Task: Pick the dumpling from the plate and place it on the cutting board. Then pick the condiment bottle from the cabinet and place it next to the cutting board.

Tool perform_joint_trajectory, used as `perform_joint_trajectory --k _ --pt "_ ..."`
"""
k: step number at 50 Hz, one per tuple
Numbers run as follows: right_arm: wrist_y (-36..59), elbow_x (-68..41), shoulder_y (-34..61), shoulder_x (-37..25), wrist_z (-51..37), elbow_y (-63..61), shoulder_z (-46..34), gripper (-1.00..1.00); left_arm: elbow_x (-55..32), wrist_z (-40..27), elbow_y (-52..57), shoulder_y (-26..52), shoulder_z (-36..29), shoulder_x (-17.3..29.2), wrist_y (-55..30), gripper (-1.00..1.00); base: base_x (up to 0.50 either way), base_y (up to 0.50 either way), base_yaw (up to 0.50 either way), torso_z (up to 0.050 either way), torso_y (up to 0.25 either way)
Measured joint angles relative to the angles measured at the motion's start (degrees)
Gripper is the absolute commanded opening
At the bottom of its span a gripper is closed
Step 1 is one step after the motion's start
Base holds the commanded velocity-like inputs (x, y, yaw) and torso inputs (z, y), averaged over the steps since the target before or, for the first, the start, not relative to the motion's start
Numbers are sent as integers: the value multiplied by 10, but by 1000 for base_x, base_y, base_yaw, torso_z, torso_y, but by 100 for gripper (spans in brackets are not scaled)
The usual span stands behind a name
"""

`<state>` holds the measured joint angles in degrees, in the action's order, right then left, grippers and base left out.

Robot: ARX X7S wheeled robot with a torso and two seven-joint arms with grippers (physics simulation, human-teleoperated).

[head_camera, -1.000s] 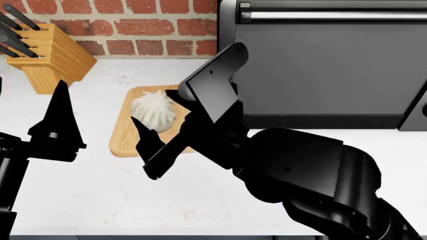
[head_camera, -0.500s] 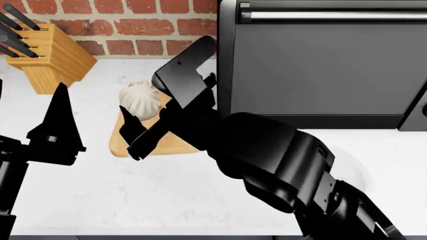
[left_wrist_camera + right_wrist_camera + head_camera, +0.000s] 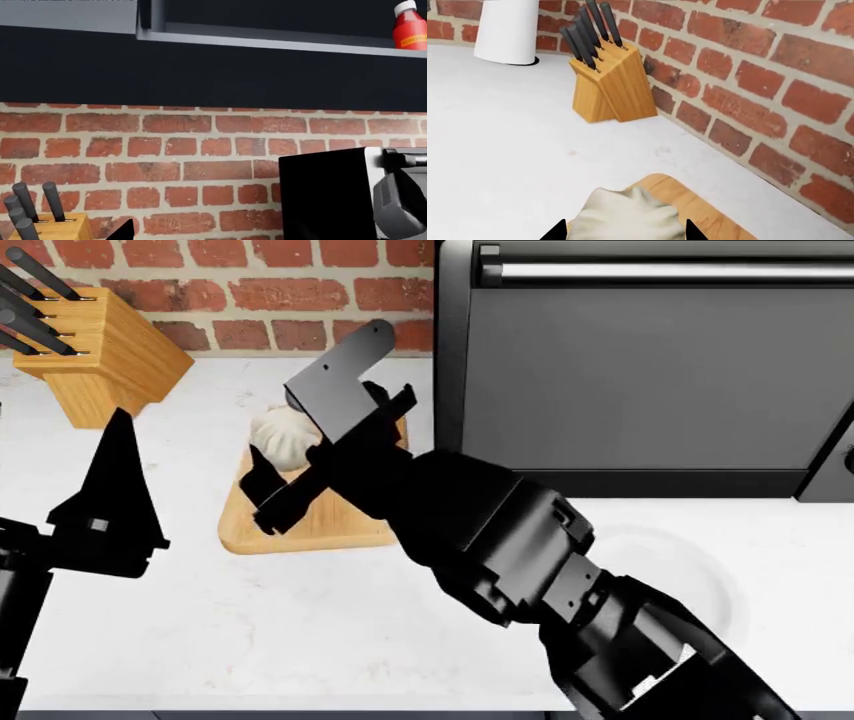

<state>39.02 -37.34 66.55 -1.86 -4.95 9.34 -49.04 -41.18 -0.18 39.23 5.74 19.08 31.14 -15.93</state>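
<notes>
My right gripper (image 3: 296, 440) is shut on the off-white pleated dumpling (image 3: 278, 435), holding it just above the far end of the light wooden cutting board (image 3: 314, 528). In the right wrist view the dumpling (image 3: 627, 217) fills the space between both fingertips, over the board's rounded corner (image 3: 710, 215). The white plate (image 3: 701, 565) lies on the counter at the right, partly behind my right arm. The red condiment bottle (image 3: 409, 27) with a white cap stands on the cabinet shelf. My left gripper (image 3: 118, 475) hovers open and empty left of the board; one fingertip (image 3: 123, 231) shows in its wrist view.
A wooden knife block (image 3: 100, 355) with black handles stands at the back left by the brick wall, also in the right wrist view (image 3: 610, 85). A large black oven (image 3: 641, 360) fills the back right. A white paper roll (image 3: 507, 30) stands further along the wall.
My right gripper has carried the dumpling left and toward the back wall, over the board. The left arm has stayed put.
</notes>
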Motion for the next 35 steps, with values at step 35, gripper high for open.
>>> perform_joint_trajectory --k 35 --pt "-161 -175 105 17 -50 216 -208 -100 -6 3 7 -14 5 1 9 100 0 0 0 0 0"
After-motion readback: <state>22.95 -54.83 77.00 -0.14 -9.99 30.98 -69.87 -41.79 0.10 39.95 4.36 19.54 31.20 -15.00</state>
